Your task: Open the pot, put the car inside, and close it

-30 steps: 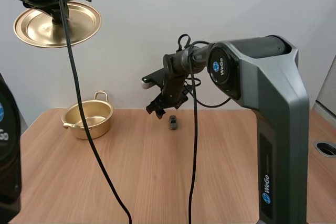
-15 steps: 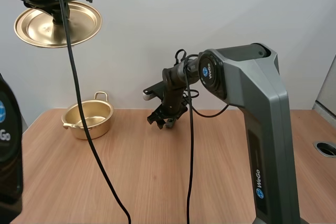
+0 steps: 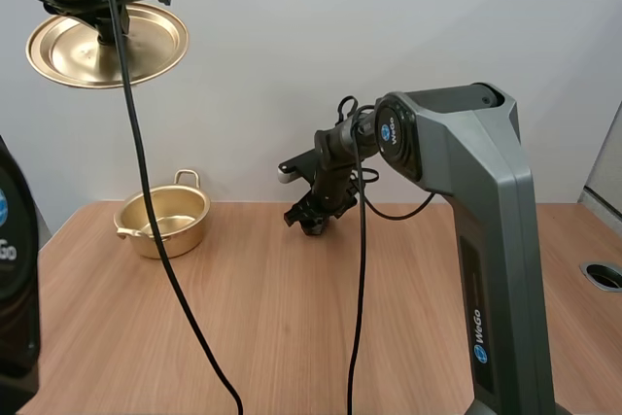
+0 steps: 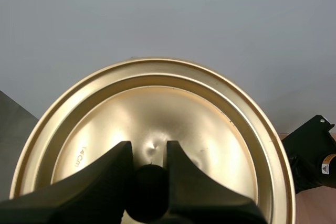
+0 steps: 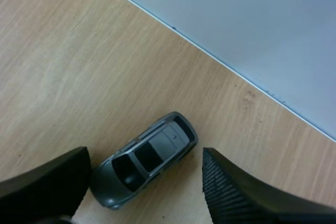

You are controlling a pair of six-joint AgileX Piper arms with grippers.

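The gold pot (image 3: 163,220) stands open on the table at the far left. Its gold lid (image 3: 105,44) hangs high above it, top side showing, with my left gripper (image 3: 101,21) shut on the lid's black knob (image 4: 148,191). A small grey toy car (image 5: 143,159) lies on the table near the back wall. My right gripper (image 3: 311,222) is low over the car, open, and its two fingers (image 5: 237,192) stand on either side of the car without pinching it.
The wooden table (image 3: 292,328) runs up to a white back wall. A round hole (image 3: 604,275) sits in the table at the far right. My right arm's grey body (image 3: 486,240) rises over the right half of the table.
My right gripper has come down and slightly right, from beside the car to over it. The car is now hidden under it in the high view. The left arm holds still.
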